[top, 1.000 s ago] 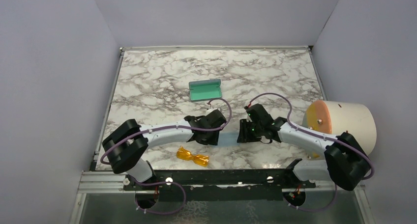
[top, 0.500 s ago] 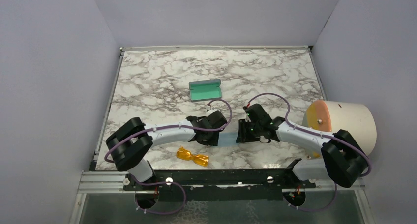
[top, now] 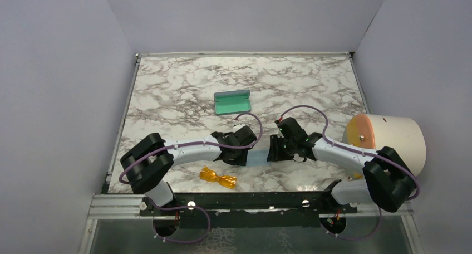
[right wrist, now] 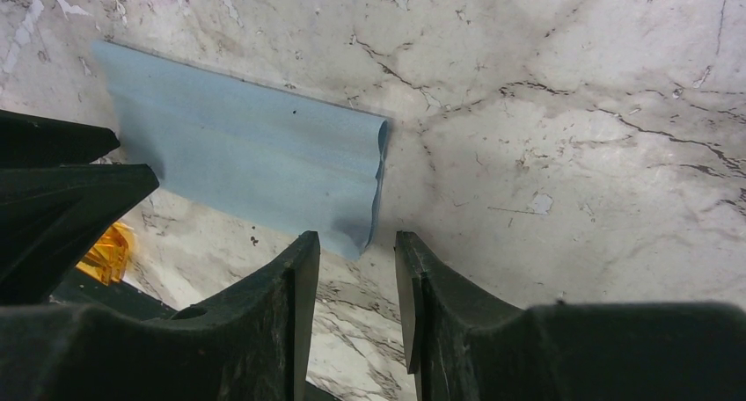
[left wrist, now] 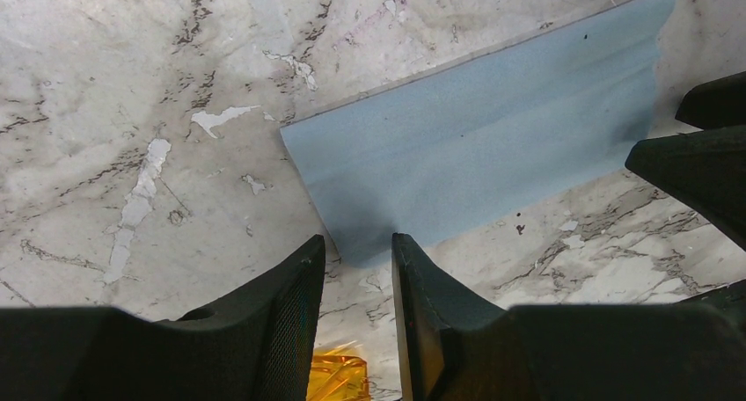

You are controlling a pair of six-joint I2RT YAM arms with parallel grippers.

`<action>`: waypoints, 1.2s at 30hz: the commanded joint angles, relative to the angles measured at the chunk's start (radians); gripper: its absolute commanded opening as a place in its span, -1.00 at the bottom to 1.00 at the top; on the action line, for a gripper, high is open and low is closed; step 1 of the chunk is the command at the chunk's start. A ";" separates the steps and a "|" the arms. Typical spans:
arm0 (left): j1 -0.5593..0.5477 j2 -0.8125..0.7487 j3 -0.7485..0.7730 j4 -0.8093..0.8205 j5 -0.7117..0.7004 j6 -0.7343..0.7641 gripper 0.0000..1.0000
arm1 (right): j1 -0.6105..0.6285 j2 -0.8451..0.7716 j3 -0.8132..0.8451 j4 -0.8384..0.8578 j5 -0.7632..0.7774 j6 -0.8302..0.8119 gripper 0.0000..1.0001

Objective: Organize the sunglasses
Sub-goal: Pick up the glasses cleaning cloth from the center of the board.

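The left gripper and right gripper each stand narrowly apart and empty, tips at the light blue cloth's nine and three o'clock ends. The orange sunglasses lie on the marble table at the cloth's eight o'clock

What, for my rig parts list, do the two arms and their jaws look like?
Both the left arm and right arm have white tubular links between bulky black joint housings, each with a thin purple cable looping along it. The left gripper and right gripper are matte black, each with two blunt, tapered jaws. A left jaw's inner face is finely dotted.
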 commanded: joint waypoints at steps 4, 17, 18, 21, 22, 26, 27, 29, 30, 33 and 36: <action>-0.004 0.045 -0.011 0.003 0.013 -0.010 -0.31 | 0.008 0.019 0.002 0.010 0.017 -0.015 -0.23; -0.004 0.067 -0.006 0.014 0.036 0.000 -0.64 | 0.008 0.015 -0.004 0.008 0.016 -0.011 -0.23; -0.004 0.066 -0.005 0.014 0.034 0.001 -0.65 | 0.008 0.016 -0.005 0.008 0.016 -0.011 -0.23; -0.004 0.064 -0.008 0.015 0.034 0.001 -0.70 | 0.007 0.019 -0.002 0.008 0.015 -0.011 -0.23; -0.004 0.063 -0.009 0.014 0.033 0.001 -0.75 | 0.008 0.020 -0.002 0.009 0.015 -0.012 -0.24; -0.004 0.064 -0.011 0.014 0.035 0.003 -0.92 | 0.008 0.032 0.003 0.011 0.014 -0.012 -0.31; -0.004 0.065 -0.011 0.015 0.036 0.004 -0.96 | 0.008 0.034 0.006 0.011 0.013 -0.012 -0.33; -0.004 0.064 -0.009 0.014 0.034 0.006 -1.00 | 0.008 0.037 0.005 0.011 0.014 -0.011 -0.33; -0.004 0.065 -0.009 0.014 0.035 0.006 -1.00 | 0.008 0.039 0.006 0.011 0.015 -0.011 -0.34; -0.004 0.063 -0.009 0.013 0.036 0.009 -1.00 | 0.007 0.048 0.007 0.011 0.011 -0.011 -0.36; -0.004 0.062 -0.009 0.014 0.035 0.010 -1.00 | 0.009 0.050 0.005 0.014 0.001 -0.009 -0.39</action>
